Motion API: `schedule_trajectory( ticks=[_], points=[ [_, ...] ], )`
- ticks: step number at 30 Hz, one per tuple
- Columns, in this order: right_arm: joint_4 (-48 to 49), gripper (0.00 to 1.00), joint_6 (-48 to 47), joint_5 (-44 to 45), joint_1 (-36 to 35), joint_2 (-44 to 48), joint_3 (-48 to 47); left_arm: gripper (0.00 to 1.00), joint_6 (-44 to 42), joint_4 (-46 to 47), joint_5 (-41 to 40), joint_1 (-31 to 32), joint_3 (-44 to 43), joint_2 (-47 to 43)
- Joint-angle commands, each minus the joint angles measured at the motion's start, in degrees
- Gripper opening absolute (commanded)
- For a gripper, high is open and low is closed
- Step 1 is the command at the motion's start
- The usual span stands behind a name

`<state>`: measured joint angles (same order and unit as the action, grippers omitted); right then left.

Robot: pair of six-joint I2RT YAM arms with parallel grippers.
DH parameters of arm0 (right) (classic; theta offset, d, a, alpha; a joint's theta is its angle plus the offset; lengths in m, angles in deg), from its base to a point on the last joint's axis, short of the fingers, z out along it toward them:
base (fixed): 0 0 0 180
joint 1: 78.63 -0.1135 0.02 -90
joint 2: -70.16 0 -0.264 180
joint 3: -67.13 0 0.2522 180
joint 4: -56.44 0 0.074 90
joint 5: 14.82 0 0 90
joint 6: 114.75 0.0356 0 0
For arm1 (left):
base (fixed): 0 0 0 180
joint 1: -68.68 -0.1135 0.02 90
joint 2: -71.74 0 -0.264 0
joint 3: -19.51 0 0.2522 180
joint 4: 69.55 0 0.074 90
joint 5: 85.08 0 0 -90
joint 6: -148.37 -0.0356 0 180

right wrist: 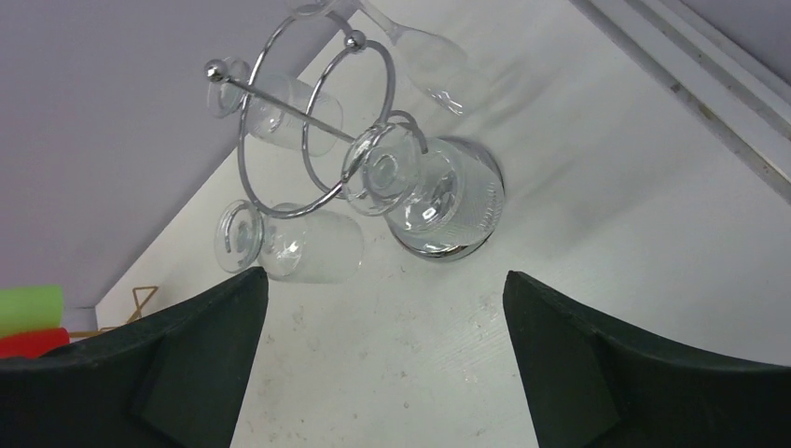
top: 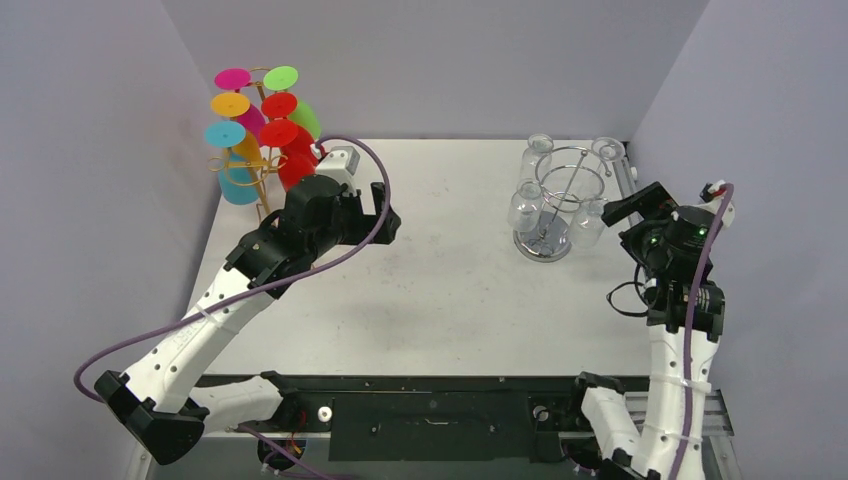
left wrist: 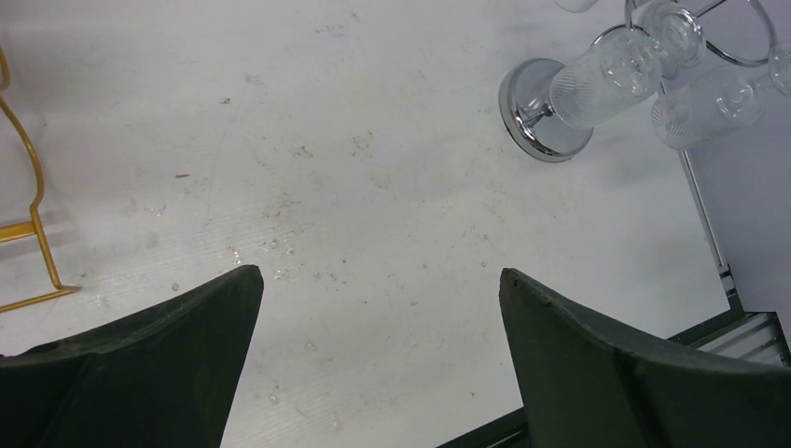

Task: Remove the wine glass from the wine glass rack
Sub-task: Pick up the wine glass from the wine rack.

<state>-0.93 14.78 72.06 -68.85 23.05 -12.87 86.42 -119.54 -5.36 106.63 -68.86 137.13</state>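
So there are two racks on the table [top: 440, 300]. The chrome wine glass rack [top: 541, 247] is parked near the far right corner, and four clear wine glasses [right wrist: 308, 250] can be counted hanging upside down from its rings, none taken off yet. A gold rack [top: 262, 204] is set at the far left corner, with six coloured glasses [top: 240, 186] hung on it: two red, one pink, one green, one orange, one cyan. Both arms are raised over the table. The left gripper [left wrist: 378, 275] is spread wide with nothing held, and the right gripper [right wrist: 382, 280], near the chrome rack, is likewise spread wide and empty.
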Motion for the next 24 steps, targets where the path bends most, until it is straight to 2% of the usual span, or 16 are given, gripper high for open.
schedule_trajectory(
  ticks=[1,7,12,18,24],
  points=[
    [6.49,0.88,3.06,-22.29,12.51,-2.76,4.44,0.96,-0.13,3.07,3.45,-0.72,-0.31,-1.33],
    [11.05,0.68,6.01,-27.36,15.26,-6.47,6.01,0.96,-0.29,2.95,4.45,-1.33,0.20,-1.71],
    [11.66,0.62,6.19,-27.84,15.61,-9.18,5.83,0.96,-0.41,2.38,5.19,-1.68,0.25,-1.74],
    [11.99,0.46,7.01,-28.09,16.22,-11.23,5.23,0.96,-0.67,1.44,6.47,-1.92,0.32,-2.01],
    [13.07,0.43,8.15,-28.31,16.56,-12.63,4.92,0.96,-0.71,1.79,8.28,-2.05,0.95,-2.26]
  ],
)
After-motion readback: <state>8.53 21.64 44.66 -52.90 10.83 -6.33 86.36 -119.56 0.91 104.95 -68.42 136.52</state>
